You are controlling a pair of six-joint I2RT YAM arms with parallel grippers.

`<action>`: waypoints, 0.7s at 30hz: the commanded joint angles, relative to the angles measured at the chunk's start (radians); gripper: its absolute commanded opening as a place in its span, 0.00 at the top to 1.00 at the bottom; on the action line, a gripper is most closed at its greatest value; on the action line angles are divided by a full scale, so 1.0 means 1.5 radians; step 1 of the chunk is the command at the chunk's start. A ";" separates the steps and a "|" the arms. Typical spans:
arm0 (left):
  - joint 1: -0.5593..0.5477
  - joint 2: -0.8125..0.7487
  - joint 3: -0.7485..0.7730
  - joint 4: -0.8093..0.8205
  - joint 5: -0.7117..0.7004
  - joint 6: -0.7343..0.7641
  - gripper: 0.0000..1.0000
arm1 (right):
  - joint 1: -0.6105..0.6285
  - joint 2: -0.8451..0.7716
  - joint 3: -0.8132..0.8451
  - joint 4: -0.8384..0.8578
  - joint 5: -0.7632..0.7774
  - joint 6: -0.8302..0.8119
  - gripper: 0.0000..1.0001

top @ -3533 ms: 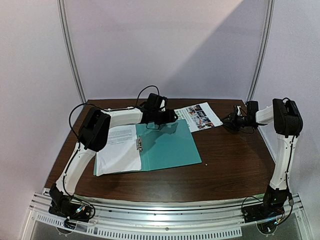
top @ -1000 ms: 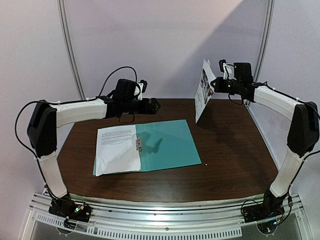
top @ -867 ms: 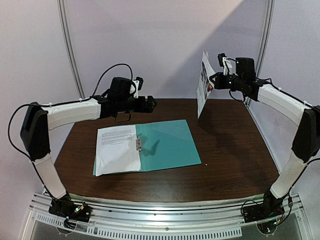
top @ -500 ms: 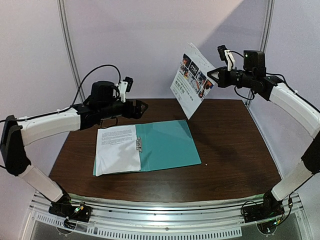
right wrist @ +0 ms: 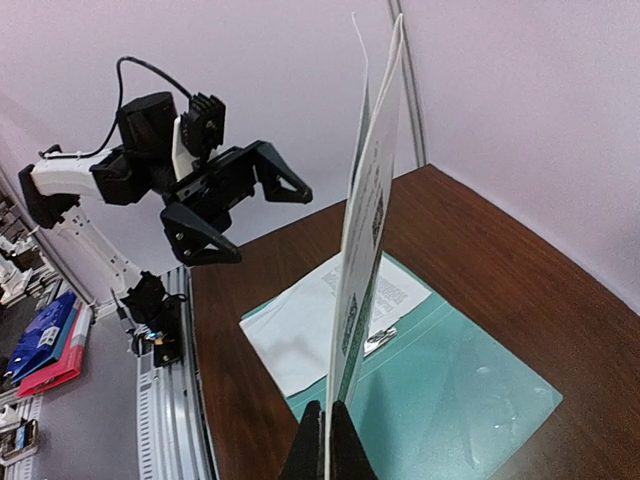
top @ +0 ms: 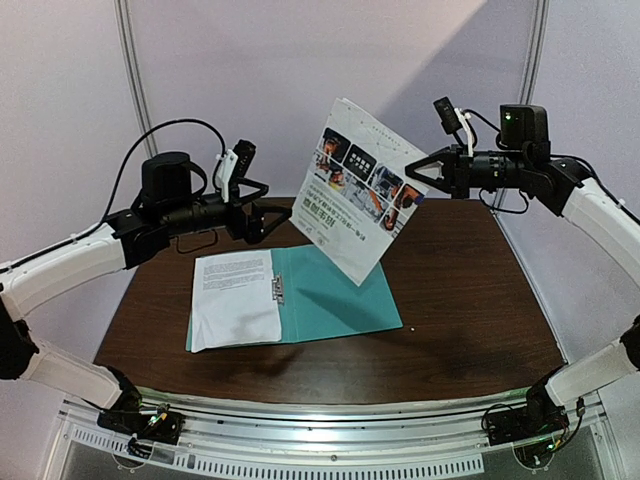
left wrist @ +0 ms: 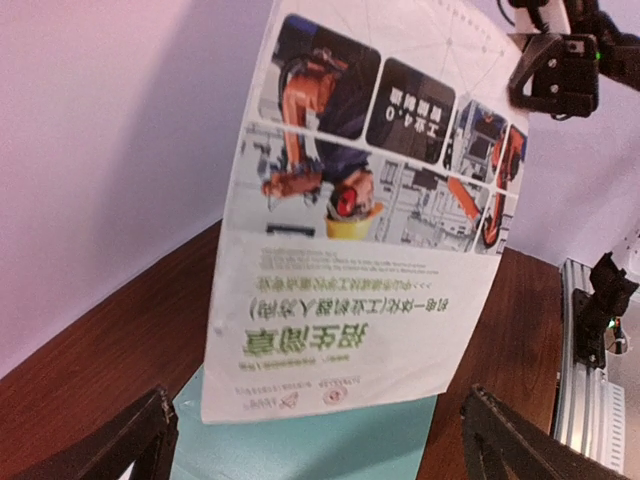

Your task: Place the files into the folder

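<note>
Top external view: right gripper (top: pixel 412 186) is clamped tight on the colour sheet (top: pixel 350 190), dangling it tilted above the open teal folder (top: pixel 340 295). Facing it, the left gripper (top: pixel 272 207) is spread wide, empty. On the folder's left half lies the plain white sheet (top: pixel 235 300).

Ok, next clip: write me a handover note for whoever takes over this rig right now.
Right gripper: shut on one edge of the colour sheet, which hangs tilted in the air above the folder.
Left gripper: open, empty, raised and facing the colour sheet.
The folder lies open and flat on the table; the plain sheet lies on its left half, beside the clip.
Done: plain sheet in place.
Left: lay the colour sheet in the folder.
</note>
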 commanded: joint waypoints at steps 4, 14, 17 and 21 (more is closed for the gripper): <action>0.032 -0.012 0.019 -0.054 0.119 0.062 0.01 | 0.017 -0.032 -0.027 -0.077 -0.098 -0.028 1.00; 0.049 0.076 0.101 -0.087 0.257 0.080 0.00 | 0.029 -0.045 -0.031 -0.119 -0.178 -0.067 1.00; 0.049 0.109 0.121 -0.085 0.277 0.081 0.01 | 0.030 -0.046 -0.030 -0.119 -0.200 -0.067 1.00; 0.049 0.145 0.143 -0.074 0.322 0.076 0.03 | 0.031 -0.051 -0.029 -0.116 -0.218 -0.065 1.00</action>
